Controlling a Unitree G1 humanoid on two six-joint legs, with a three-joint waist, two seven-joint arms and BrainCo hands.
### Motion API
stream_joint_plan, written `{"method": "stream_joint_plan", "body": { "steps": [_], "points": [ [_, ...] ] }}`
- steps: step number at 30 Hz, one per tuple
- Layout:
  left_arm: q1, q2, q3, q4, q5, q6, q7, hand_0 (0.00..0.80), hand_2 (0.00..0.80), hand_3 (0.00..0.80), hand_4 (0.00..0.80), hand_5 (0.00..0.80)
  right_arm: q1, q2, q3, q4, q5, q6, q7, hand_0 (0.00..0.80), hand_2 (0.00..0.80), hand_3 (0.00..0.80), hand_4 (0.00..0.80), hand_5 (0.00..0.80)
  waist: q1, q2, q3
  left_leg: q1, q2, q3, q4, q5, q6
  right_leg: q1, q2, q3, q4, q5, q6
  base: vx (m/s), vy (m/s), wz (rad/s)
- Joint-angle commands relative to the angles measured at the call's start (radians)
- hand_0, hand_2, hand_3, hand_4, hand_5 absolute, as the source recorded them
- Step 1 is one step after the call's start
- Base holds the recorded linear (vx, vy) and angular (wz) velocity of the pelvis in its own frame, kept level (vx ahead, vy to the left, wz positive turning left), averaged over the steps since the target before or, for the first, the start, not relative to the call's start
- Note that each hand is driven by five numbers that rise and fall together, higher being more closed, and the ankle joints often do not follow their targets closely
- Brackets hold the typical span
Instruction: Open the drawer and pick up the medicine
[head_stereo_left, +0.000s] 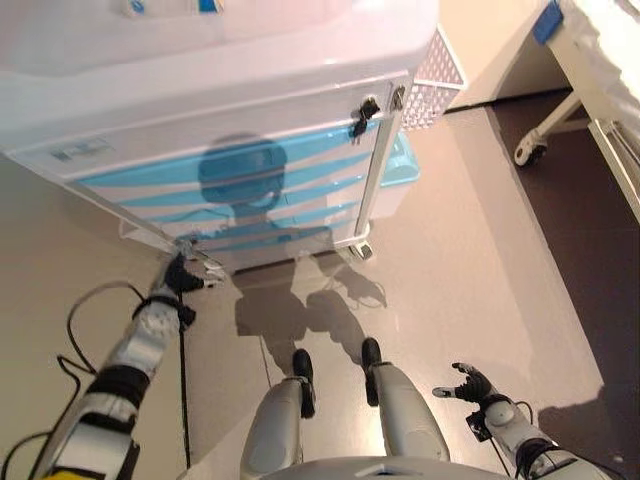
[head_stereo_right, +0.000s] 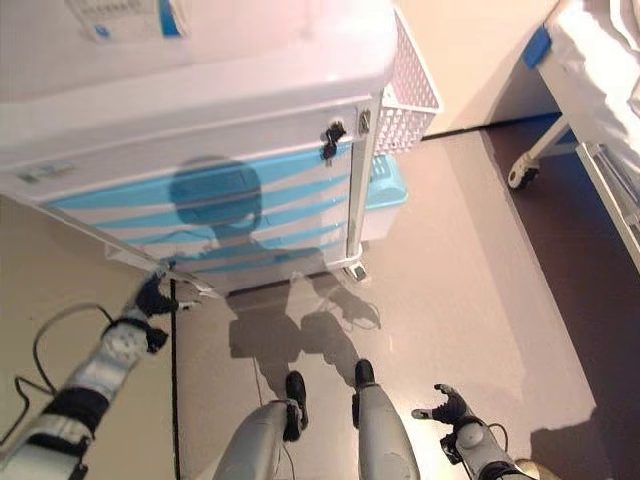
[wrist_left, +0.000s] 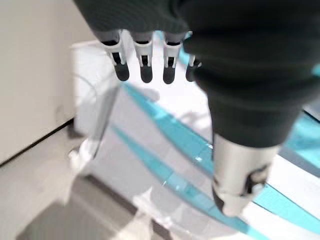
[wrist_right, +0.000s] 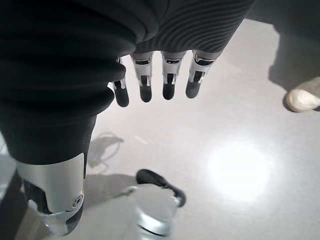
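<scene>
A white medical cart (head_stereo_left: 230, 60) with blue-striped drawers (head_stereo_left: 250, 190) stands ahead of me, all drawers closed. No medicine shows in any view. My left hand (head_stereo_left: 183, 274) is open, raised near the cart's lower left corner, just short of the lowest drawers (wrist_left: 165, 165). Its fingers (wrist_left: 145, 70) are straight in the left wrist view. My right hand (head_stereo_left: 472, 385) is open and empty, low at my right side over the floor; it also shows in the right wrist view (wrist_right: 165, 80).
A white mesh basket (head_stereo_left: 432, 75) hangs on the cart's right side. A light blue bin (head_stereo_left: 400, 170) sits behind the cart's right post. A bed frame with a wheel (head_stereo_left: 527, 150) stands at the far right. A wall lies left of the cart.
</scene>
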Motion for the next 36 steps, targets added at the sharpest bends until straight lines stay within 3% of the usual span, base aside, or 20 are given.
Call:
{"method": "stream_joint_plan", "body": {
  "steps": [1,5,16,20,26,28,35,36],
  "points": [
    [0.044,-0.043,0.039,-0.008,-0.057,-0.060,-0.010,0.000,0.000,0.000,0.000,0.000,0.033,-0.014,-0.039,0.036,-0.017,0.006,-0.011,0.000,0.000,0.000,0.000,0.000,-0.002,-0.023,-0.042,0.033,-0.065,-0.040,-0.064,0.006,0.033,0.084,0.005,-0.034,-0.143,0.101,0.031,0.090,-0.024,0.21],
    [0.115,-0.087,0.063,0.020,-0.083,-0.065,-0.025,0.000,0.000,0.000,0.000,0.000,0.049,-0.005,-0.051,0.044,-0.021,0.007,-0.012,0.000,0.000,0.000,0.000,0.000,0.005,-0.023,-0.071,0.082,-0.070,-0.047,-0.102,0.019,0.029,0.138,0.007,-0.046,-0.189,0.110,0.033,0.095,-0.018,0.10],
    [0.212,-0.241,0.117,0.380,-0.147,-0.034,-0.064,0.000,0.000,0.000,0.000,0.000,0.077,0.047,-0.058,0.072,-0.020,0.014,-0.019,0.000,0.000,0.000,0.000,0.000,0.020,-0.034,-0.186,0.222,-0.062,-0.050,-0.189,0.032,0.017,0.287,0.013,-0.069,-0.294,0.115,0.039,0.087,-0.008,0.05],
    [0.231,-0.287,0.115,0.519,-0.103,-0.005,-0.066,0.000,0.000,0.000,0.000,0.000,0.087,0.084,-0.054,0.098,0.006,0.017,-0.006,0.000,0.000,0.000,0.000,0.000,0.029,-0.043,-0.223,0.260,-0.058,-0.051,-0.201,0.028,0.014,0.335,0.016,-0.079,-0.321,0.112,0.038,0.048,-0.012,0.06],
    [0.243,-0.310,0.070,0.567,-0.038,0.009,-0.103,0.000,0.000,0.000,0.000,0.000,0.102,0.111,-0.040,0.126,0.038,0.024,0.043,0.000,0.000,0.000,0.000,0.000,0.033,-0.049,-0.249,0.298,-0.058,-0.060,-0.232,0.033,0.015,0.367,0.020,-0.089,-0.326,0.104,0.036,0.028,-0.011,0.02],
    [0.238,-0.313,-0.003,0.572,0.053,0.006,-0.123,0.000,0.000,0.000,0.000,0.000,0.101,0.125,-0.032,0.128,0.070,0.024,0.066,0.000,0.000,0.000,0.000,0.000,0.031,-0.051,-0.260,0.310,-0.056,-0.068,-0.259,0.044,0.014,0.371,0.022,-0.095,-0.324,0.101,0.035,-0.007,-0.010,0.16],
    [0.237,-0.330,-0.023,0.567,0.044,0.009,-0.131,0.000,0.000,0.000,0.000,0.000,0.093,0.141,-0.013,0.136,0.069,0.025,0.074,0.000,0.000,0.000,0.000,0.000,0.042,-0.056,-0.271,0.324,-0.056,-0.086,-0.287,0.062,0.015,0.380,0.022,-0.109,-0.331,0.103,0.035,-0.004,-0.008,0.06],
    [0.225,-0.324,-0.061,0.558,0.093,0.005,-0.129,0.000,0.000,0.000,0.000,0.000,0.086,0.141,-0.006,0.129,0.072,0.025,0.072,0.000,0.000,0.000,0.000,0.000,0.042,-0.057,-0.272,0.325,-0.055,-0.087,-0.296,0.068,0.013,0.381,0.023,-0.110,-0.335,0.105,0.035,-0.017,-0.017,0.07]
  ]
}}
